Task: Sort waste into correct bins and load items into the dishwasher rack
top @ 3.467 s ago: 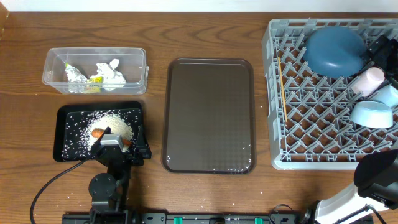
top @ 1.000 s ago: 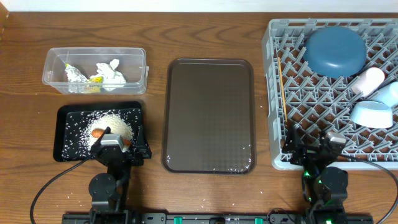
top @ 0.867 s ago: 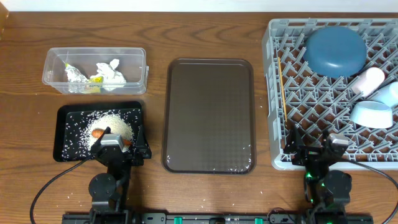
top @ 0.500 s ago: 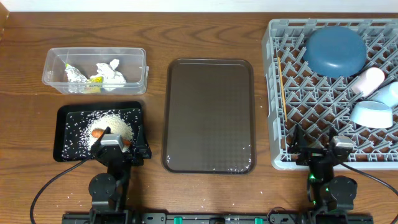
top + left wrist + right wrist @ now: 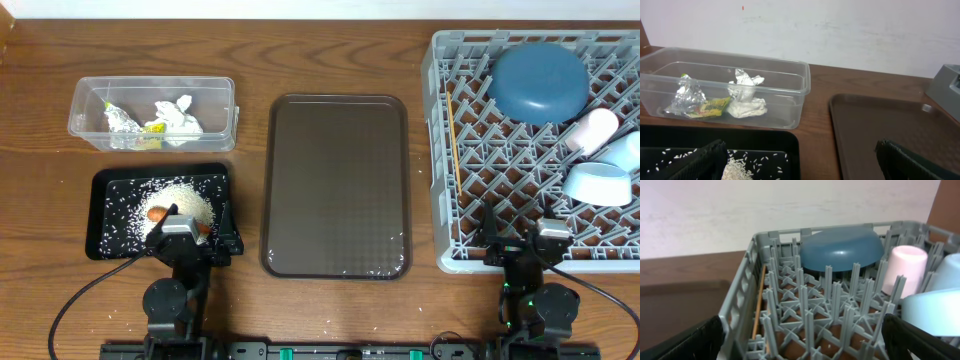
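A brown wooden table (image 5: 330, 50) stands by a pale wall. In the middle of it lies a big dark-brown flat serving tray (image 5: 335, 180).

Left of the serving tray, at the far side, is a clear rectangular plastic tub (image 5: 150, 82). Inside it lie a crumpled white paper tissue (image 5: 178, 113) and a crumpled silvery-green wrapper (image 5: 122, 122). Left of the serving tray, at the near side, is a shallow black rectangular tray (image 5: 92, 215). It holds a heap of white rice grains (image 5: 188, 200) and a small orange carrot piece (image 5: 156, 213). The left arm (image 5: 170, 295) reaches over the near edge of the black tray. Its jaws are wide apart and hold nothing.

Right of the serving tray is a large square grey plastic rack (image 5: 440, 150) full of pegs. Thin wooden chopsticks (image 5: 454, 140) lie in it, along the side nearest the serving tray. Further right, a large dark-blue round dish (image 5: 540, 82) lies face down at the far side. Then come a small pale-pink cup (image 5: 592, 130), a small light-blue bowl (image 5: 598, 183) and a small light-blue cup (image 5: 628, 150). The right arm (image 5: 535, 305) is at the rack's near edge. Its jaws are wide apart and hold nothing.
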